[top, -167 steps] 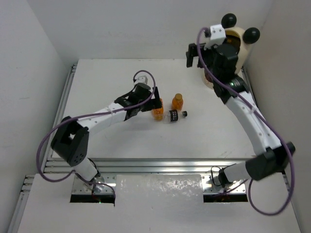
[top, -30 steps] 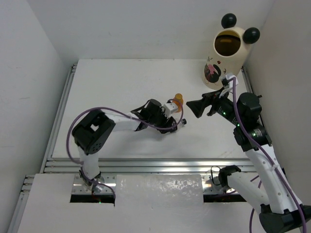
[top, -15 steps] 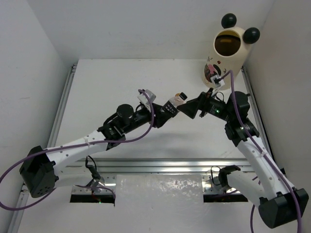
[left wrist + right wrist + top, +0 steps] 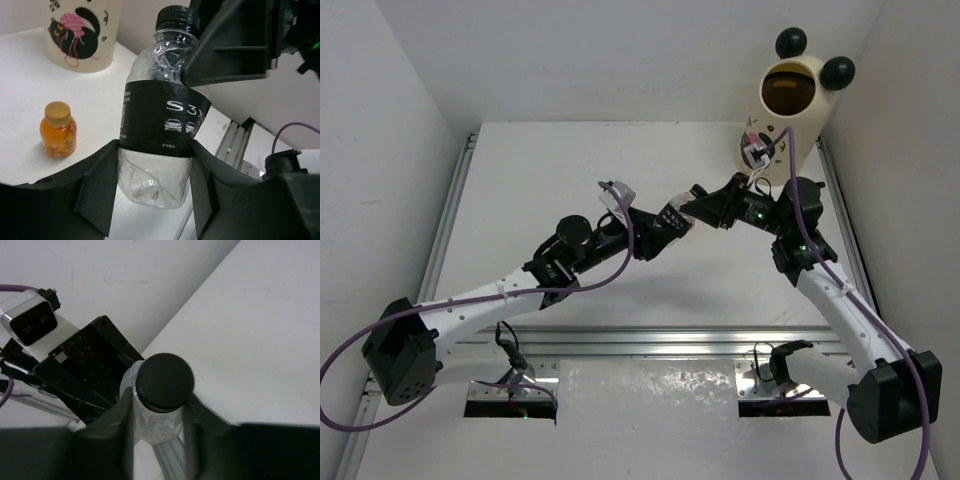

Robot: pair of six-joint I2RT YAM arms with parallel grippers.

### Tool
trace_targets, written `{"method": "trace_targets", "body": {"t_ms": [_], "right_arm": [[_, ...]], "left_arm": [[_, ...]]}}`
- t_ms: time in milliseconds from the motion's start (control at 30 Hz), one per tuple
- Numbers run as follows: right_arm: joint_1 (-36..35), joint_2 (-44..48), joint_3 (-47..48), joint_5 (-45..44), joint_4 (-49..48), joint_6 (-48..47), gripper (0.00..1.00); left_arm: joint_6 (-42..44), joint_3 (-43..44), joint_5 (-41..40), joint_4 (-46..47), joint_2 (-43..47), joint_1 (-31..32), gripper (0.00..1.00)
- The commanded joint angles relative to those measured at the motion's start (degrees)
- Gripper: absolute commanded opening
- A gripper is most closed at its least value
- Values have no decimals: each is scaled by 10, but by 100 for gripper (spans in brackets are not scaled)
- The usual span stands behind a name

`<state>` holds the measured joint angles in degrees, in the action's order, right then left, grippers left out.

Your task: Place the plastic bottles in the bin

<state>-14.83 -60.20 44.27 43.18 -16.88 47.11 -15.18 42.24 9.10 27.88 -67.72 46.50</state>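
A clear plastic bottle (image 4: pixel 160 125) with a black label and black cap (image 4: pixel 165 381) hangs above the table's middle. My left gripper (image 4: pixel 155 170) is shut on its lower body, and my right gripper (image 4: pixel 159 412) is shut on its neck just under the cap. From above, the bottle (image 4: pixel 672 217) bridges the left gripper (image 4: pixel 655 228) and the right gripper (image 4: pixel 698 205). One orange bottle (image 4: pixel 58 130) stands on the table below, hidden from the top view. The cream bin (image 4: pixel 790 100) with black ears stands at the far right corner, its opening free; its picture side (image 4: pixel 82 35) shows in the left wrist view.
An aluminium rail (image 4: pixel 620 340) runs along the table's near edge and another (image 4: pixel 450 220) along its left side. White walls close in the back and both sides, and the bin stands right against the right wall (image 4: pixel 910 150).
My left arm has lifted the black-labelled bottle off the table. My right gripper, open beside the cap half a second ago, has closed on the neck.
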Motion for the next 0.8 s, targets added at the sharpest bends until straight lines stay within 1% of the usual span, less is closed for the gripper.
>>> {"method": "trace_targets", "body": {"t_ms": [0, 33, 67, 100, 133, 167, 233, 267, 300, 333, 367, 400, 433, 467, 500, 533, 600, 633, 700, 733, 767], "right_arm": [[-3, -13, 26, 30, -74, 25, 12], [-3, -15, 29, 36, -77, 27, 1], [-3, -15, 37, 44, -82, 26, 0], [-3, -10, 43, 39, -73, 19, 0], [-1, -5, 53, 23, -50, 1, 0], [0, -1, 83, -36, 14, -55, 0], [-1, 8, 116, -128, 81, -123, 0], [-1, 8, 145, -183, 123, -182, 0], [0, 6, 155, -296, 128, -212, 0], [1, -4, 172, -350, 126, -269, 0], [1, -14, 179, -447, 116, -299, 0], [5, -25, 187, -485, 103, -322, 0], [9, -55, 202, -516, 72, -378, 0], [10, -72, 211, -580, 51, -405, 0], [22, -109, 221, -601, 33, -447, 0], [30, -127, 240, -625, -9, -462, 0], [53, -166, 266, -664, -42, -518, 0], [60, -204, 301, -669, -56, -532, 0], [72, -242, 334, -670, -69, -575, 0], [74, -281, 368, -675, -82, -589, 0], [78, -300, 388, -682, -83, -601, 1]], "left_arm": [[-7, 8, 36, 46, 8, 0, 21], [-11, 15, 24, 36, 7, 0, 40], [-14, 21, -4, 9, 2, 1, 57], [-20, 39, -26, -14, 2, 0, 97], [-26, 52, -49, -39, 2, 0, 100], [-38, 84, -112, -112, 0, 0, 100], [-72, 120, -198, -216, -2, 0, 100], [-124, 134, -290, -330, -3, 1, 100], [-145, 151, -326, -376, 0, 0, 100], [-168, 151, -359, -404, 11, 0, 100], [-174, 133, -363, -431, 19, 0, 100], [-177, 121, -362, -433, 30, 0, 100], [-178, 90, -347, -420, 53, 1, 100], [-176, 74, -336, -411, 63, 0, 100], [-173, 62, -320, -399, 78, 0, 100], [-172, 51, -313, -385, 81, 0, 100], [-165, 39, -293, -381, 74, 0, 100], [-163, 41, -291, -386, 68, 0, 100], [-156, 42, -284, -389, 52, 1, 100], [-157, 38, -287, -388, 48, 1, 100], [-156, 36, -290, -384, 45, 1, 100]]}}
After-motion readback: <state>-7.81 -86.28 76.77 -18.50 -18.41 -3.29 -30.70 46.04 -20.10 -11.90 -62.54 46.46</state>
